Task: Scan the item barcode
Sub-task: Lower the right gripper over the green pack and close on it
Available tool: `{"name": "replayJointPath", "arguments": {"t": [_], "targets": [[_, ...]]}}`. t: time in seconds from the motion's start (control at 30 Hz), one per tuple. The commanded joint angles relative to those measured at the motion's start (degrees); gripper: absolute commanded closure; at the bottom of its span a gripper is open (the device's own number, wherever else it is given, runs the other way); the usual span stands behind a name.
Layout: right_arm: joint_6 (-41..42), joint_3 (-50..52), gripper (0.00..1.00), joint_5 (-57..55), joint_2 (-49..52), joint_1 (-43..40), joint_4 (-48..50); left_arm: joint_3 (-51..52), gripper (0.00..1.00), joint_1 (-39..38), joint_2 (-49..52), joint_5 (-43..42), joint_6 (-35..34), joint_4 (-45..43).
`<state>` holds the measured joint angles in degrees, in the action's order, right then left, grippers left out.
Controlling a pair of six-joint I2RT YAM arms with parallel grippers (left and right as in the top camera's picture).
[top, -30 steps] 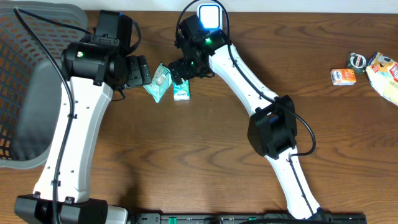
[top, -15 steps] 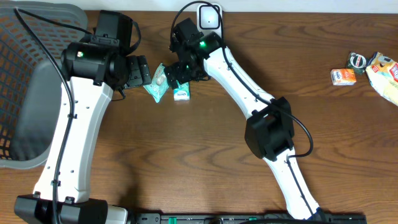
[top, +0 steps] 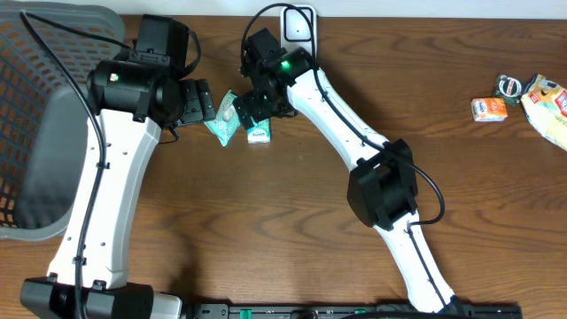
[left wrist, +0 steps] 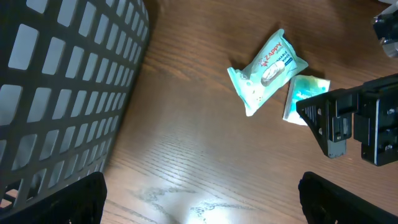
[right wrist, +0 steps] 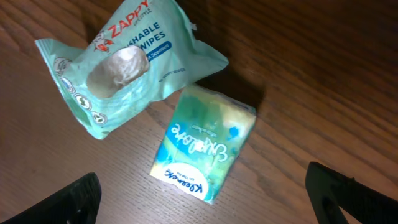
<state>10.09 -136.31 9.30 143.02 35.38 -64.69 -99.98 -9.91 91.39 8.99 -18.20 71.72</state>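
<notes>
Two packs lie side by side on the wooden table: a teal wipes pack (top: 221, 120) (left wrist: 267, 68) (right wrist: 124, 68) and a small green-blue tissue pack (top: 259, 133) (left wrist: 305, 99) (right wrist: 202, 146). My right gripper (top: 252, 106) (right wrist: 208, 199) hangs open just above them, with the tissue pack between and below its wide-spread fingers and nothing held. Just left of the wipes pack my left gripper (top: 197, 102) (left wrist: 202, 205) stands open over bare wood. A white scanner (top: 298, 25) stands at the table's back edge. No barcode shows on either pack.
A grey plastic basket (top: 44, 106) (left wrist: 62, 93) fills the left side. At the far right lie an orange packet (top: 489, 109), a small round item (top: 511, 85) and a snack bag (top: 549, 102). The right arm's elbow (top: 381, 182) stands over mid-table.
The right gripper has barely moved and is still over the two packs. The scanner's bright glow has dimmed. The left arm has not moved.
</notes>
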Motion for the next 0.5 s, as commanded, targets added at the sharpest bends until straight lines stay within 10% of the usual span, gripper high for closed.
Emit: {"name": "replayJointPath", "arguments": {"t": [0.0, 0.47], "targets": [[0.6, 0.4, 0.01, -0.9, 0.4, 0.3, 0.0, 0.2, 0.02, 0.1, -0.1, 0.7, -0.5, 0.1], [0.6, 0.4, 0.01, -3.1, 0.4, 0.6, -0.4, 0.2, 0.02, 0.1, -0.1, 0.7, -0.5, 0.1]]}}
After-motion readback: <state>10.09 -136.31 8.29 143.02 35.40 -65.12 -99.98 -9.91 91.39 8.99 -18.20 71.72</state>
